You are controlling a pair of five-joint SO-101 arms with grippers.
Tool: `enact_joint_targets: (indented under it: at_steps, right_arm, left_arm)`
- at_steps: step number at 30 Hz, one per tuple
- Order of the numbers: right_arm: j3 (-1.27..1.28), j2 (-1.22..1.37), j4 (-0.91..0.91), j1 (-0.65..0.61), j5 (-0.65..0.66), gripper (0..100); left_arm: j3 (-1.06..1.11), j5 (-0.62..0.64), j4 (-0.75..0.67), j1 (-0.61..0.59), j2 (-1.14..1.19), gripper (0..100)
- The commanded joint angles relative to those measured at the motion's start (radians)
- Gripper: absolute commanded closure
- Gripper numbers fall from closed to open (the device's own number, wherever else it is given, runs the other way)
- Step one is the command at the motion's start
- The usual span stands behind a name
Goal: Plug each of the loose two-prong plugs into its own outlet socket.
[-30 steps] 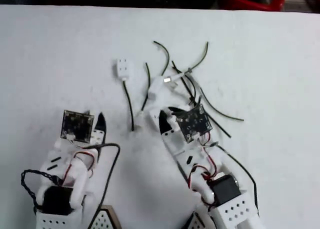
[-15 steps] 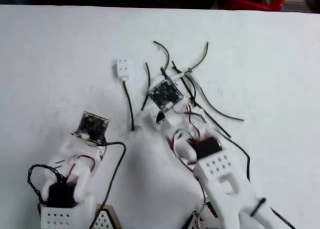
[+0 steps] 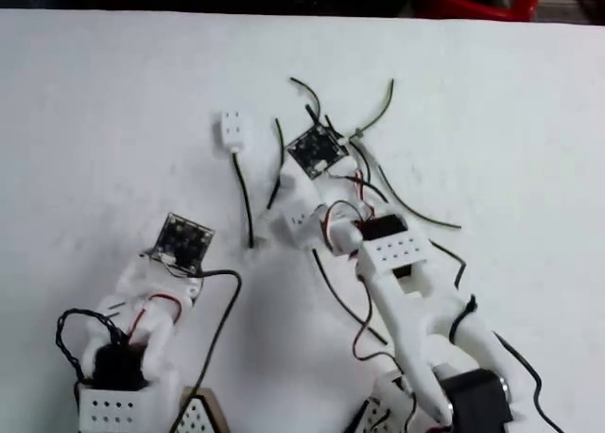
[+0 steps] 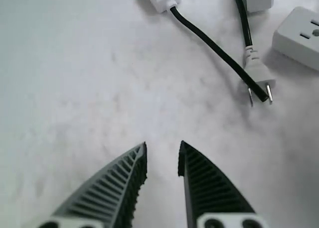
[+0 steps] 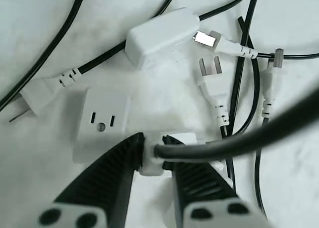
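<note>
High view: the left arm (image 3: 142,305) sits by the desk's (image 3: 85,93) near edge, while the right arm (image 3: 406,291) extends to the desk's middle, near a lone socket (image 3: 233,129). Left wrist view: we find the left claw (image 4: 162,145) slightly spread and empty over bare desk, short of a two-prong plug (image 4: 259,81). Right wrist view: the right claw (image 5: 153,138) pinches a white cord end (image 5: 150,166) just beside an outlet socket (image 5: 102,116); we judge this grip positions it for insertion.
</note>
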Motion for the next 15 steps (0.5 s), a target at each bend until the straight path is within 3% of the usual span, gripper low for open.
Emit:
enact_joint_targets:
  at_steps: [1, 15]
  right_arm:
    - [-0.048, 0.028, -0.042, 0.008, 0.009, 98.1]
    - [0.034, -0.084, -0.031, 0.005, 0.009, 98.1]
  left_arm:
    - [0.014, -0.011, -0.025, -0.004, -0.008, 88]
    - [0.015, -0.011, -0.025, -0.004, -0.008, 88]
